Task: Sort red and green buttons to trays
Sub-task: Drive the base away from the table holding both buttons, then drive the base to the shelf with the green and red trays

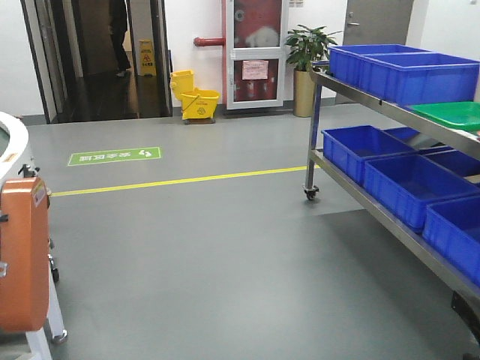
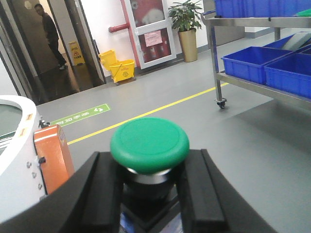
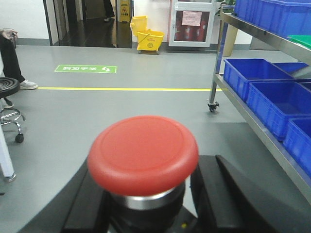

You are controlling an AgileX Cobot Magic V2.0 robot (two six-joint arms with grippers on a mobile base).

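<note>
Between the black fingers of the left gripper [image 2: 150,158] sits the green button [image 2: 149,141], cap up, its dark base pinched from both sides. The cap hides the actual contact, so we judge the grip from how closely the fingers flank it. The right gripper [image 3: 148,194] holds the red button [image 3: 143,151] the same way, jaws closed in on the base beneath the cap. Both buttons hang above the grey floor [image 1: 225,247], well apart from the steel cart [image 1: 311,135]. On its top shelf we see the green tray [image 1: 448,114] just beside the blue crates [image 1: 409,71]; the red tray is in none of our views. The risks, as we judge them: a button slipping free on the way to the cart, since only its base is held; a release off to the side, dropping the green button into a crate rather than the tray; and a colour mix-up, since with the red tray unseen the right arm has no target.
</note>
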